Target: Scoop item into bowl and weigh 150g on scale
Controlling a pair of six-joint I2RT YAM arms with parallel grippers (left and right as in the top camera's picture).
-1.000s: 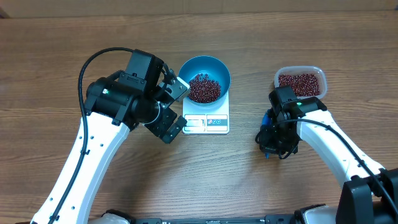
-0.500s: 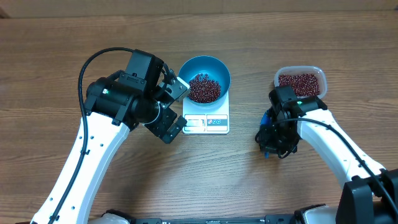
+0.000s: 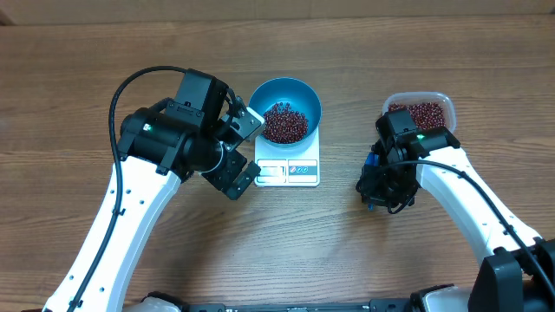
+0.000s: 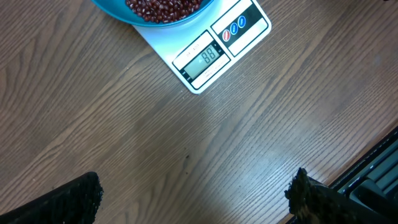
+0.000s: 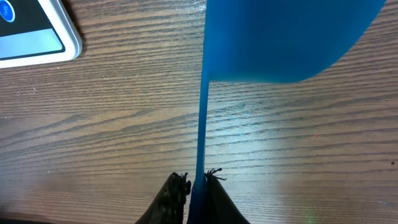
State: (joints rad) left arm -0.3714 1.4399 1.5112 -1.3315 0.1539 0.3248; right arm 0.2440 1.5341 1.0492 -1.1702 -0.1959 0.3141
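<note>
Your right gripper [image 5: 198, 182] pinches the thin handle of the small blue plastic scoop [image 5: 280, 43]; your left gripper [image 4: 196, 191] is spread wide, holding nothing.

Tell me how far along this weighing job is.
Done: beans lie in the bowl on the scale. In hand: the right gripper is shut on the scoop, over the table; the left gripper hangs open. Left: the display seems to show two digits, so more beans from the tub.

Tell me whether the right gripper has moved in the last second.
Yes, slightly: seen from overhead, the right gripper, holding the scoop, has shifted toward the tub.
</note>
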